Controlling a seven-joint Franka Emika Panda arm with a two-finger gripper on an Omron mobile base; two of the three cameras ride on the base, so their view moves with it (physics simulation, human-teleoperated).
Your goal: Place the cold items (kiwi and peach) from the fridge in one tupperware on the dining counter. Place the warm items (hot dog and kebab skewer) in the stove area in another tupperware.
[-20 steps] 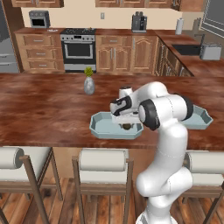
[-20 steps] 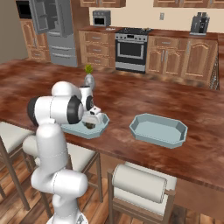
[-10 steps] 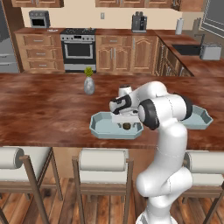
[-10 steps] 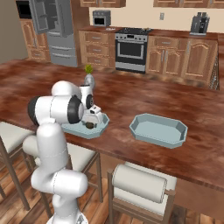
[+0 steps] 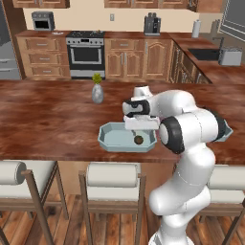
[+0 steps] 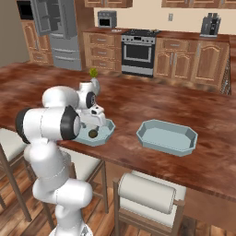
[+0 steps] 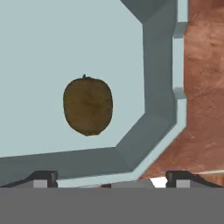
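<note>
The gripper (image 5: 139, 128) hangs over the near tupperware (image 5: 109, 137) on the dining counter (image 5: 48, 115), pointing down into it. In the hand view its two finger tips (image 7: 41, 178) sit wide apart at the bottom edge, spread with nothing between them.

Directly below the gripper, the kiwi (image 7: 88, 105) lies on the tupperware floor, apart from the walls. It is a dull olive-brown oval with a faintly mottled skin and a tiny dark nub at one end. From the base cameras it reads as a small dark blob (image 5: 139, 139) just under the fingers (image 6: 93, 133).

The tupperware (image 7: 157, 65) is pale blue-grey, shallow, with cut corners and sloping walls; past its rim beside the gripper the reddish-brown polished wood (image 7: 203, 87) shows.

A second tupperware (image 6: 167, 136) of the same kind sits well apart from the gripper on the same slab. Beyond the gripper, farther across the counter, stands a small grey vase (image 5: 97, 93) with a green sprig.
</note>
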